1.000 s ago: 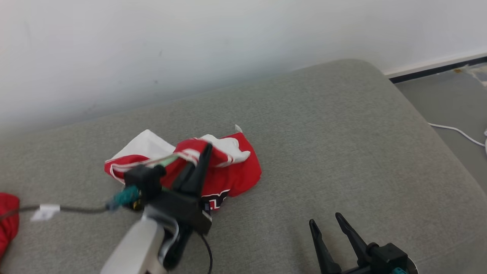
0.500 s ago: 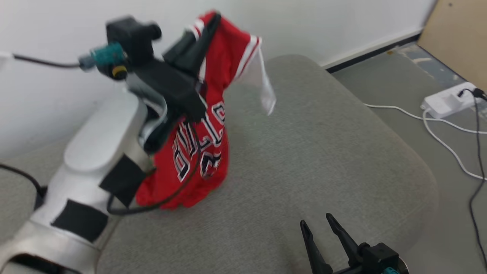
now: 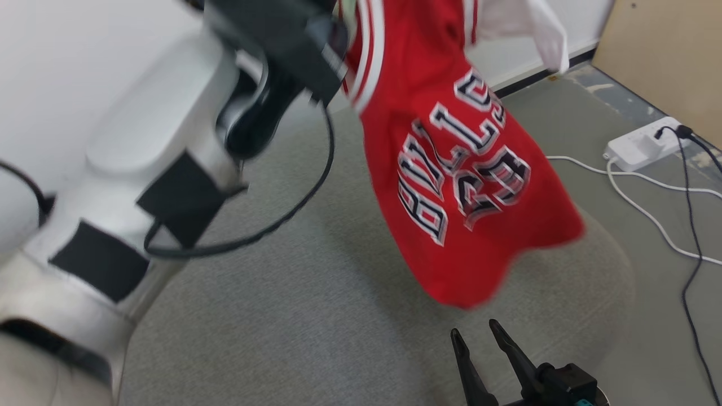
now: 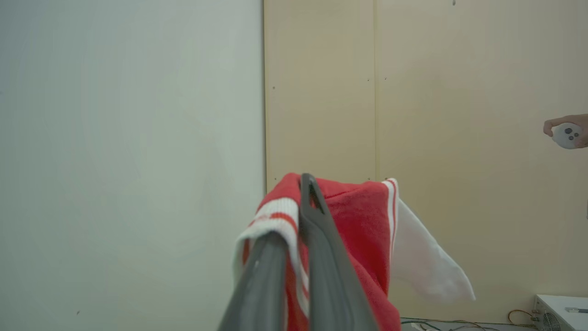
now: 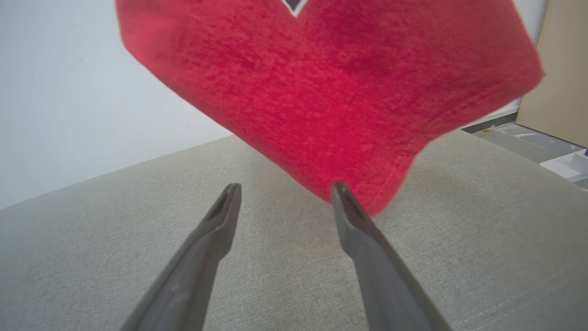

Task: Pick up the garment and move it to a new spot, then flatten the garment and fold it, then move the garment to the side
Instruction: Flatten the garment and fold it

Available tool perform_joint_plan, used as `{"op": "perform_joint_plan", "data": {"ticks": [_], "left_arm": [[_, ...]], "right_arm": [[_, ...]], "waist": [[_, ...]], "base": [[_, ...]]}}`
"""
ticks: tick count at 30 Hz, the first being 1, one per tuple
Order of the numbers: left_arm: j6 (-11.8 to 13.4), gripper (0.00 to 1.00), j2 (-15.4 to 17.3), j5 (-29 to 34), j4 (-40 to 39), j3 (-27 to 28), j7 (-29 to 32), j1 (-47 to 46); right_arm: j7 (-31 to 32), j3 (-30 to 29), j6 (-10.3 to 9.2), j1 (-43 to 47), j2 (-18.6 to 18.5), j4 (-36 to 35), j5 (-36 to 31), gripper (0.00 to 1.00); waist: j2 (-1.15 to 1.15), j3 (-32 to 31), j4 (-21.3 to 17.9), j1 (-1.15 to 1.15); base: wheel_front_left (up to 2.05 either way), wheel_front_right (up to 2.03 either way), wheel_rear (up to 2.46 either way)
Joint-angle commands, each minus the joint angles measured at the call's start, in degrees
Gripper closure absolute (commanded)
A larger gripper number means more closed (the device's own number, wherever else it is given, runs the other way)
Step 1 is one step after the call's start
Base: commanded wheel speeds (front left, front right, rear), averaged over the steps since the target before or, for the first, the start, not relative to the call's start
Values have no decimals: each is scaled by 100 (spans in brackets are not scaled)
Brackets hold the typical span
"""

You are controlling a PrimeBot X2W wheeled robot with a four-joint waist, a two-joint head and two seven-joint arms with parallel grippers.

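Fingers (image 4: 321,262) of the left gripper (image 4: 290,209) are clamped on the white-striped edge of the red garment (image 3: 451,169). It hangs from them in the air, clear of the grey cushion (image 3: 282,327) below. The garment's lower hem dangles just above and beyond the right gripper (image 3: 474,328), whose fingers stand apart and empty, low over the cushion.

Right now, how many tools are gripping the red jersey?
1: the left tool, up high, shut on the striped edge of the jersey. The right tool is open, low above the cushion.
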Motion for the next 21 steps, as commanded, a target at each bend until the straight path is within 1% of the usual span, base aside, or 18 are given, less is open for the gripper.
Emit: {"op": "perform_joint_plan", "data": {"ticks": [1,3,4,6,8,10,11,15,17,21], "left_arm": [[0,100,127,-158,62,-88,-48,356],[0,100,293,-493,34,-249,-59,810],[0,100,647,-1128,-54,-385,-105,1832],[0,100,867,-1330,20,-315,-114,2325],[0,100,1073,-1442,179,-107,-139,2740],[13,100,1209,-1467,316,253,-147,3026],[39,100,1312,-1332,415,681,-146,3318],[149,100,1514,-1120,599,1569,-147,3947],[212,100,1532,-1073,654,1995,-148,4274],[359,100,1561,-1057,760,2633,-149,4908]], "right_arm": [[-4,27,-6,2,29,-15,-29,0],[-4,34,-6,3,49,-7,-27,0],[-4,-34,-6,57,54,-34,-44,0],[-4,-76,-6,73,51,-46,-51,0],[-4,-98,-6,81,47,-64,-67,0],[-4,-136,-6,102,40,-74,-87,0],[-4,-150,-6,109,22,-83,-95,0],[-3,-161,-6,94,11,-91,-104,0],[-4,-167,-6,85,2,-93,-105,0],[-3,-210,-6,118,-1,-124,-111,0]], "waist": [[1,117,249,1],[1,112,356,1],[1,158,633,1],[1,199,761,1],[1,228,873,1],[1,245,960,1],[1,260,1030,1],[1,262,1113,1],[1,255,1137,1],[1,261,1201,1]], "base": [[0,0,0],[0,0,0],[0,0,0],[0,0,0],[0,0,0],[0,0,0],[0,0,0],[0,0,0],[0,0,0],[0,0,0]]}}
